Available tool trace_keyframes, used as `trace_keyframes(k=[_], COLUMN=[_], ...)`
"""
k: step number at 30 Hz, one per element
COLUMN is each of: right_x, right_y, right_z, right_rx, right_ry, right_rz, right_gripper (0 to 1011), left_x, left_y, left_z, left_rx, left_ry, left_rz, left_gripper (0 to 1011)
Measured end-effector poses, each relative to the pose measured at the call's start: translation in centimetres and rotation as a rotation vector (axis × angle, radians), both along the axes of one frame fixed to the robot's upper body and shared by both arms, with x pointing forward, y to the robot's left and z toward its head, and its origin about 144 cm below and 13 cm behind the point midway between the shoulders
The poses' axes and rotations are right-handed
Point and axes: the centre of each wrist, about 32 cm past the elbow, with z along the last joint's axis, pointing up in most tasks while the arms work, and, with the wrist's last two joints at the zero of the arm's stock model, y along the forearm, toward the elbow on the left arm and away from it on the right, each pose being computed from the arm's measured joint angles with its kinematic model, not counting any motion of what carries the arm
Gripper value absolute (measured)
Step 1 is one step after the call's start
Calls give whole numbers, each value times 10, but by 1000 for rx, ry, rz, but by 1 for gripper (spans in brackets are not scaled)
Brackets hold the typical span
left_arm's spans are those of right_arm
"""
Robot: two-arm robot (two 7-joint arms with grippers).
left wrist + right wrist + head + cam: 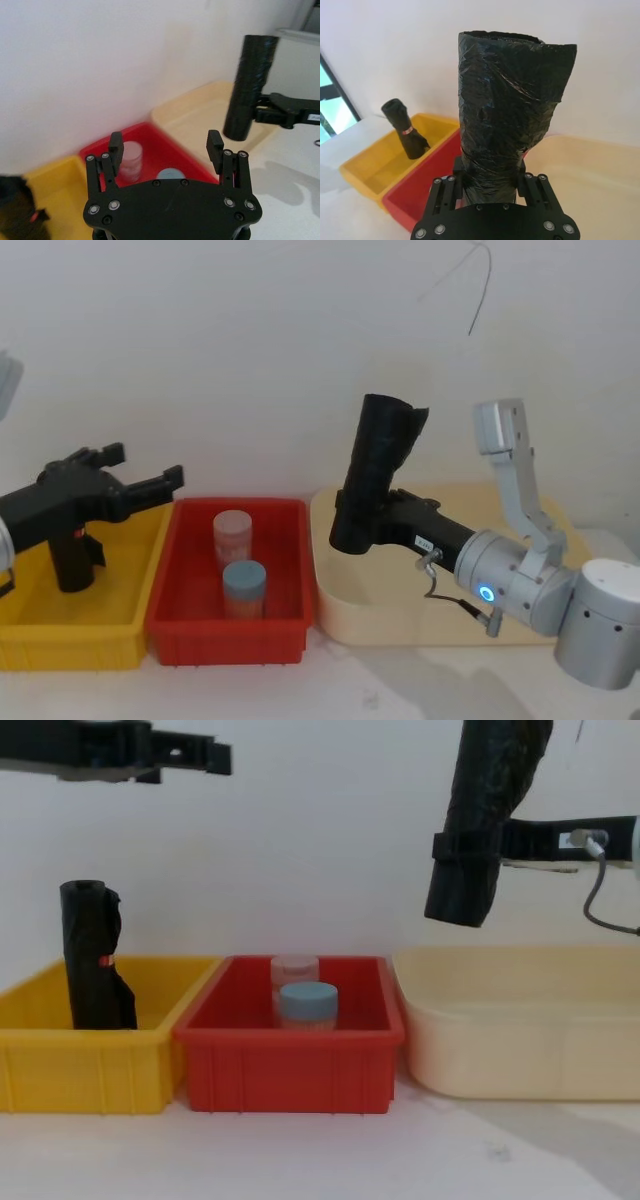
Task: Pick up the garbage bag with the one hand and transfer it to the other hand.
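On the worktop, three containers stand in a row towards its back edge: a yellow bin at the left, a red bin in the middle and a cream tub at the right. The red bin holds two jars, and another black roll stands upright in the yellow bin.

The left gripper hovers above the yellow bin with its fingers spread wide and empty. The right gripper is raised over the cream tub's left rim, its fingers opening around the lower part of the garbage bag. The bag stands nearly upright, leaning slightly, clear of every bin.

The bag looks light, soft and squashable, and its glossy film is probably slippery. The tight roll gives it some stiffness. The free middle stretch above the right fingers looks the best place to hold, not the looser, flared top.
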Motion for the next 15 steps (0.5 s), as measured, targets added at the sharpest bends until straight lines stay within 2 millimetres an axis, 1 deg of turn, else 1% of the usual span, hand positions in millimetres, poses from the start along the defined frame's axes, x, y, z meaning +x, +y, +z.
trace_keyframes(k=[2, 5, 7, 9, 10, 11, 13, 14, 15], right_x=[4, 10, 13, 15, 17, 18, 20, 21, 21], right_y=[0, 1, 1, 1, 0, 0, -1, -1, -2], right_z=[0, -1, -1, -2, -1, -2, -2, -2, -2], right_rx=[-1, 1, 2, 3, 4, 5, 6, 8, 8], right_ry=[2, 5, 8, 10, 10, 12, 15, 15, 16], right_rz=[-8, -21, -36, -46, -58, -62, -71, -80, -84], right_gripper=[604, 718, 774, 804, 865, 865, 913, 959, 967], left_x=[-2, -6, -8, -9, -10, -11, -12, -13, -13], left_y=[3, 7, 9, 10, 12, 13, 15, 16, 16], left_z=[-3, -7, -10, -11, -14, -15, -17, -18, -18], left_rx=[0, 1, 3, 6, 8, 10, 13, 15, 16], left_ry=[9, 21, 30, 36, 42, 44, 50, 53, 55], left_rz=[38, 86, 124, 150, 171, 182, 207, 217, 224], left_gripper=[1001, 1001, 1000, 1001, 1000, 1000, 1000, 1000, 1001])
